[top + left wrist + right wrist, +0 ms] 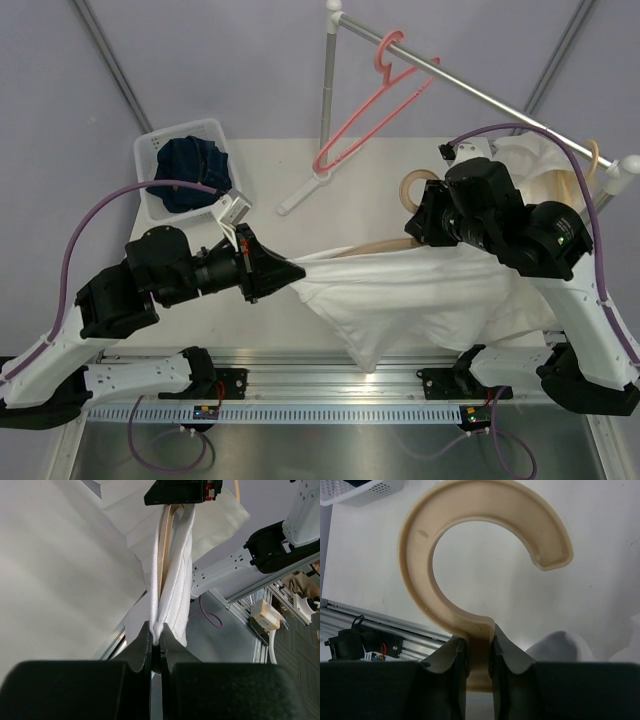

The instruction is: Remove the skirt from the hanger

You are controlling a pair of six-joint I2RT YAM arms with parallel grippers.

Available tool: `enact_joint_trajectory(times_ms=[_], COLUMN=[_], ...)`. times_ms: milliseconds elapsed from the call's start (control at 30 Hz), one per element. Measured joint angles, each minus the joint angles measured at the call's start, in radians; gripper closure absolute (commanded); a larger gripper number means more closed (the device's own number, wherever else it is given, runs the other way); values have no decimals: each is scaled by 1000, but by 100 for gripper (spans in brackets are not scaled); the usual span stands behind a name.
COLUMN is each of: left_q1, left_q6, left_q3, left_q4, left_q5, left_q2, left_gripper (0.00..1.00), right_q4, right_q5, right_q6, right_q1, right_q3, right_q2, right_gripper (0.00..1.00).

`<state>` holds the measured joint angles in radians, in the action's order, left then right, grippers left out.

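Note:
A white skirt [420,290] hangs stretched between my two grippers above the table's front. It is on a beige hanger [375,246] whose arm shows inside the cloth in the left wrist view [165,545]. My left gripper [290,272] is shut on the skirt's left edge [158,630]. My right gripper [418,222] is shut on the neck of the hanger, just below its round hook [470,545]. The hook also shows in the top view [415,185].
A pink hanger [375,105] hangs on a metal rail [450,72] at the back. A white basket [160,155] with dark blue cloth [195,172] stands at the back left. More white cloth and a beige hanger [560,180] hang from the rail at the right.

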<state>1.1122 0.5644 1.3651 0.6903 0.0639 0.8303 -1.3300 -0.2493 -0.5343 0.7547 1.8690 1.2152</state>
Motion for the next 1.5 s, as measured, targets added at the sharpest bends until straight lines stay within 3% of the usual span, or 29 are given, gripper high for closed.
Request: enact_joint_trajectory(times_ms=[267, 400, 733, 767, 833, 867, 900, 1100, 1300, 1500], left_q1=[-4, 3, 3, 3, 3, 3, 3, 3, 3, 3], left_q6=[27, 41, 47, 42, 25, 14, 0, -65, -122, -161], left_q3=[-21, -29, -25, -15, 27, 69, 113, 321, 410, 415], left_q4=[23, 95, 133, 139, 162, 183, 192, 217, 243, 263], left_q5=[6, 34, 57, 60, 64, 66, 66, 47, 39, 72], left_q2=[-39, -64, -60, -47, -8, 19, 41, 98, 145, 307], left_gripper=[100, 100, 98, 76, 54, 35, 25, 9, 9, 8], right_q4=[7, 93, 186, 189, 193, 189, 183, 137, 124, 128], right_q5=[7, -5, 43, 54, 60, 56, 51, 52, 81, 138], right_q6=[-14, -84, -95, -89, -66, -40, -12, 82, 129, 156], right_q1=[-60, -121, -134, -134, -136, -138, -144, -158, -159, -159], right_q3=[20, 31, -21, -27, -47, -58, -74, -128, -151, -152], right_q2=[16, 13, -18, -18, -19, -20, -23, -35, -76, -117], right_gripper=[100, 100, 100, 100, 100, 100, 100, 100, 100, 100])
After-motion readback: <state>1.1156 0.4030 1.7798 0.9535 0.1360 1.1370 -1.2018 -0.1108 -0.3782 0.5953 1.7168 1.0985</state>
